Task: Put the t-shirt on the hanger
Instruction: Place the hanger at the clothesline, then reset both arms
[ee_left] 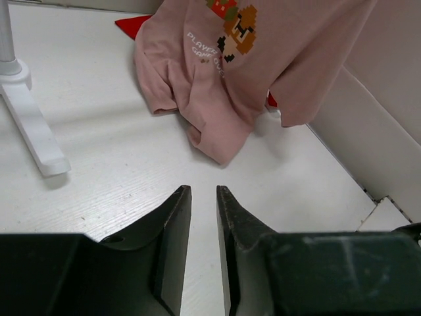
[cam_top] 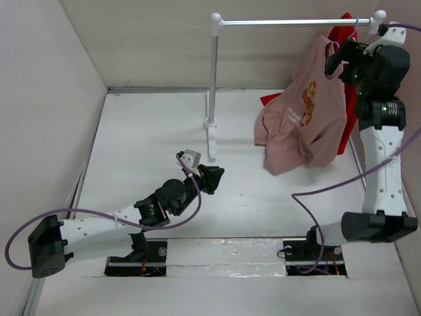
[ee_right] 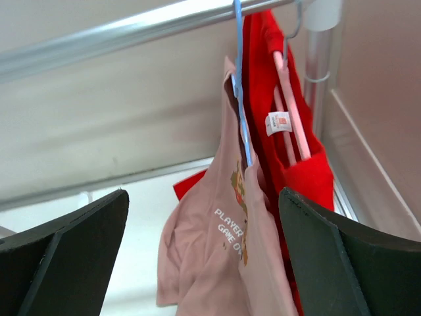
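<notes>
pink t-shirt (cam_top: 302,122) hangs lopsided from the hanger (ee_right: 239,79) on the rail (cam_top: 289,22). right gripper (ee_right: 202,197) gapes wide just before it, left gripper (ee_left: 204,192) barely apart and empty — best to back away straight, snagging no cloth.

On my remote feed I count two grippers, the left gripper (ee_left: 204,192) near and the right gripper (cam_top: 335,59) far right; two garments at far right, one pink t-shirt (cam_top: 299,128) and one red garment (ee_right: 309,174); two hangers, one pale blue hanger (ee_right: 238,59) and one pink hanger (ee_right: 289,99); one rail stand (cam_top: 214,85).
</notes>
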You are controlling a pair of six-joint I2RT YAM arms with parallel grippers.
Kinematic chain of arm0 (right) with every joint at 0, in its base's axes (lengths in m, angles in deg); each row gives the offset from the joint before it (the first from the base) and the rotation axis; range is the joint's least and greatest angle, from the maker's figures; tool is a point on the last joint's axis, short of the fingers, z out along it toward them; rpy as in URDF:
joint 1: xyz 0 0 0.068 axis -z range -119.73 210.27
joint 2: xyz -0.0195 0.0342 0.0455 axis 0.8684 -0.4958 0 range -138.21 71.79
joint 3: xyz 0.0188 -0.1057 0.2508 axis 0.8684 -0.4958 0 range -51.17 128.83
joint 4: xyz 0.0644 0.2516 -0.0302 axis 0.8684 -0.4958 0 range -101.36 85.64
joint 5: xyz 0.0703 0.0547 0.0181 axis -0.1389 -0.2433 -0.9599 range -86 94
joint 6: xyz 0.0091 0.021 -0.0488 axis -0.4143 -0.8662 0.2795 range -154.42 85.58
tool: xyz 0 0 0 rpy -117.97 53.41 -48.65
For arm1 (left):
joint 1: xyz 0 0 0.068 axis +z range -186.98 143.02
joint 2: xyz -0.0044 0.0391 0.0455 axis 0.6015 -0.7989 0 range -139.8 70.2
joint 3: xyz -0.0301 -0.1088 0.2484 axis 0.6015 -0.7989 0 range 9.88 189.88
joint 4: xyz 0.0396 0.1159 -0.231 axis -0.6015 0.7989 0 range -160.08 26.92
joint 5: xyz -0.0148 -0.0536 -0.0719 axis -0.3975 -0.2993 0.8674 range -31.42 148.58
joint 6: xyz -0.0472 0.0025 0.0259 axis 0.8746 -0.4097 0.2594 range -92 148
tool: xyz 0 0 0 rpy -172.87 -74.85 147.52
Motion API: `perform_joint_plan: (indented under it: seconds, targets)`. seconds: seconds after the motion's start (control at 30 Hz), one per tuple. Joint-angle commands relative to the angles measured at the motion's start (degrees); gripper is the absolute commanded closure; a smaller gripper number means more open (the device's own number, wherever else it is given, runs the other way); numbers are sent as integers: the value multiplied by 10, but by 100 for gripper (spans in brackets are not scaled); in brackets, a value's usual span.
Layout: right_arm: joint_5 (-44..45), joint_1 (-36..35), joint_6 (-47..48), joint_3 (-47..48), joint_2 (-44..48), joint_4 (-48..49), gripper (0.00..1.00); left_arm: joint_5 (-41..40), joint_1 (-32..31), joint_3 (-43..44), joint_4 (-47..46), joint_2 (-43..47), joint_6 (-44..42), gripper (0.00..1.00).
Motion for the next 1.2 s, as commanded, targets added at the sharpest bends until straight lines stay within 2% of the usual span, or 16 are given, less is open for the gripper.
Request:
perform_joint_plan:
  seconds: [0.0, 0.1, 0.13, 0.17, 0.23, 0.27, 0.33, 0.47, 0.63, 0.73, 0.83, 0.97, 1.17]
  targets:
    - [21, -12, -15, -62, 76, 30, 0, -18, -1, -7, -24, 18, 7, 77]
    - [-13, -25, -33, -136, 168, 67, 0, -24, -1, -10, -26, 18, 9, 62]
    - [-24, -36, -49, -193, 194, 79, 0, -24, -1, -10, -25, 22, 11, 60]
    - [-99, -43, -54, -224, 251, 109, 0, -24, -1, -10, -19, 24, 14, 56]
    - [-174, -59, -57, -308, 305, 142, 0, -19, -1, -12, -19, 43, 15, 52]
    - [-248, -76, -58, -332, 332, 157, 0, -19, -1, -15, -19, 52, 15, 49]
    - [-301, -92, -55, -365, 401, 151, 0, -17, -1, -11, 1, 75, 25, 43]
    - [-379, -105, -59, -441, 510, 83, 0, -17, -1, 24, 128, 128, 60, 40]
    - [-421, -105, -89, -522, 626, 43, 0, -36, -1, 24, 206, 256, 111, 35]
    - [-430, -105, -95, -566, 659, 20, 0, -46, -1, 25, 243, 317, 132, 31]
    - [-441, -105, -97, -605, 701, 3, 0, -64, -1, 43, 296, 342, 152, 31]
    - [-446, -105, -91, -631, 741, -17, 0, -67, -1, 53, 355, 336, 188, 34]
    - [-439, -105, -64, -639, 770, -50, 0, -53, -1, 40, 349, 287, 236, 34]
